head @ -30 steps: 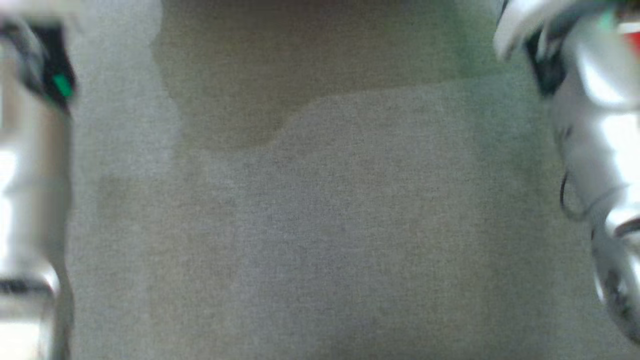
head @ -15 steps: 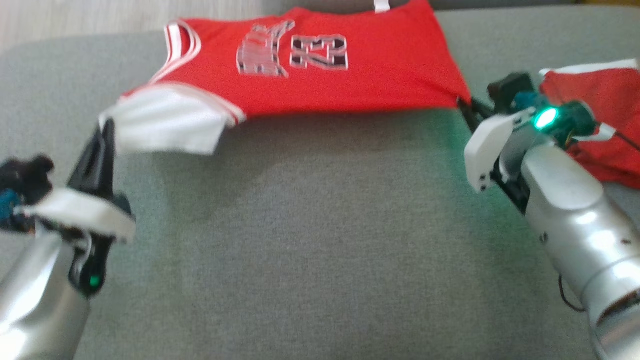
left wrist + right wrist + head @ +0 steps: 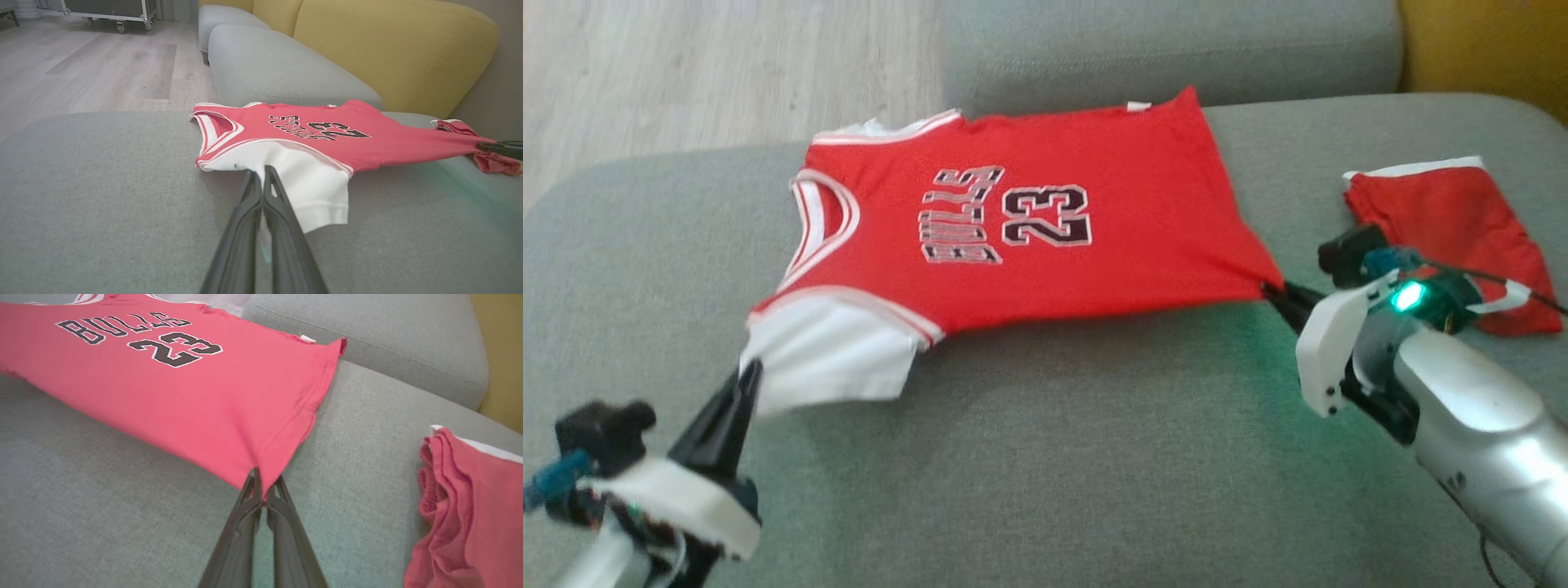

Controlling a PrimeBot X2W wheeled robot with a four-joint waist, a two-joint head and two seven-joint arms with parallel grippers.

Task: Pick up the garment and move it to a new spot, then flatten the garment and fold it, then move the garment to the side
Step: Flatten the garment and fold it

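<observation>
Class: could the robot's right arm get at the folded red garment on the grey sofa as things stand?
Probably not yet: the right end effector is shut on a corner of the red basketball jersey. The folded red garment lies close, nothing between.

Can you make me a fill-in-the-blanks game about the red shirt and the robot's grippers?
The number printed on the red shirt is ____.
The left gripper is shut on the shirt's ____ sleeve, and the right gripper is shut on its bottom corner.
The shirt is spread over a ____ sofa.
Missing words: 23; white; grey.
</observation>
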